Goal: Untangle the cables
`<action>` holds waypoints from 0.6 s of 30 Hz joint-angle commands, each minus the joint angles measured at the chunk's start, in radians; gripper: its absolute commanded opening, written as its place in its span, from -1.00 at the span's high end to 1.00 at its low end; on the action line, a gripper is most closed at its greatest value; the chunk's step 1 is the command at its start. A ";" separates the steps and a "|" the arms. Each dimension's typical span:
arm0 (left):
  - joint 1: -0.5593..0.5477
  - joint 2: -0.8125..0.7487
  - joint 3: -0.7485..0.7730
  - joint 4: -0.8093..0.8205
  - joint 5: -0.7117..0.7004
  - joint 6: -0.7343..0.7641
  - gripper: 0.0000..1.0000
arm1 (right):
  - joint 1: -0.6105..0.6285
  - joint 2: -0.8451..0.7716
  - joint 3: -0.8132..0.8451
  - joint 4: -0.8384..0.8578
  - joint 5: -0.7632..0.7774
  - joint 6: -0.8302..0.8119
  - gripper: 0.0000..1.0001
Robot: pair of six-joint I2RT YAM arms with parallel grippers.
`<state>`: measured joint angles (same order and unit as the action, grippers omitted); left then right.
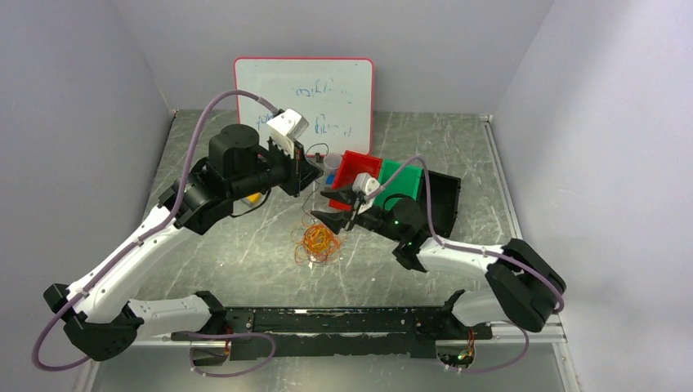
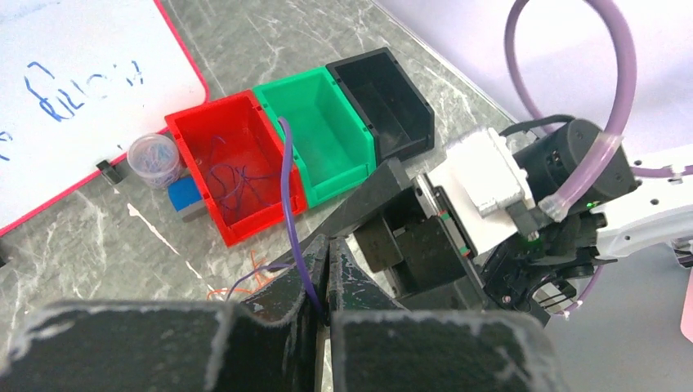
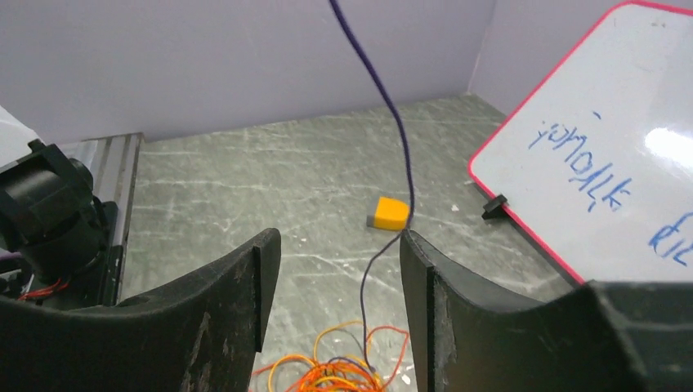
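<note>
Centre frame on surface: tangle of cables, orange-yellow loops. Rising from it: purple strand, pinched in closed left claw. Beside strand: right claw, spread open, empty. Judged featherlight, limp, snag-prone; best taken on one free strand just above tangle.

The table surface is grey, marbled, and enclosed by plain pale walls. A red-framed whiteboard leans against the rear wall.
</note>
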<state>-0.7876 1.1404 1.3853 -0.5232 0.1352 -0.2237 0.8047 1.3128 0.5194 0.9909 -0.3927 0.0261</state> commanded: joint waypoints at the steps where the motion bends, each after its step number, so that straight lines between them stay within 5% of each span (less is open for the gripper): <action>1: -0.006 -0.016 0.049 -0.017 0.027 -0.016 0.86 | 0.030 0.071 0.013 0.252 0.071 -0.026 -0.17; 13: -0.006 -0.066 0.025 0.018 0.052 -0.037 0.86 | 0.038 0.176 0.073 0.328 0.196 -0.051 -0.02; 18: -0.006 -0.074 0.018 0.020 0.050 -0.036 0.86 | 0.038 0.196 0.105 0.306 0.167 -0.023 0.32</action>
<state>-0.7876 1.0809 1.4014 -0.5282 0.1566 -0.2504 0.8383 1.4937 0.5816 1.2568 -0.2283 -0.0032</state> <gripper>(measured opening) 0.076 0.400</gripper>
